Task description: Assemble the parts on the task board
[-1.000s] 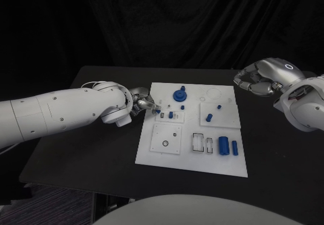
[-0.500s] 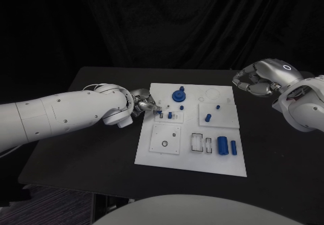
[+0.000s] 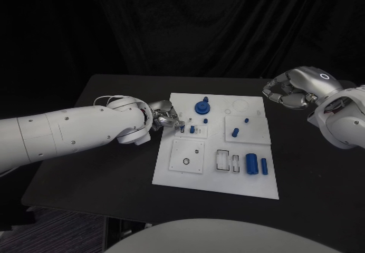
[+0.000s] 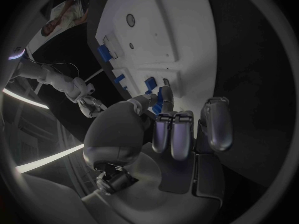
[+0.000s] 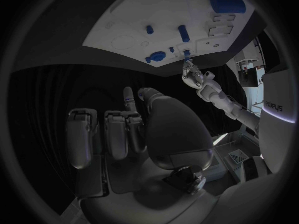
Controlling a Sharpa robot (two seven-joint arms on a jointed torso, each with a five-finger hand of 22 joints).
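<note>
small blue plastic part (image 4: pixel 159 100) being pinched in the left silver hand (image 3: pixel 164 117), hovering at the left edge of the white plastic task board (image 3: pixel 182 176), its small sockets lying just rightward | right silver hand (image 3: pixel 289 94) hanging off the far right corner, fingers curled, holding nothing

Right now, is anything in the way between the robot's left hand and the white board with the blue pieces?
Nothing visible is in the way. The left hand is already at the near left edge of the task board, and its fingertips pinch a small blue part right over the board.
</note>
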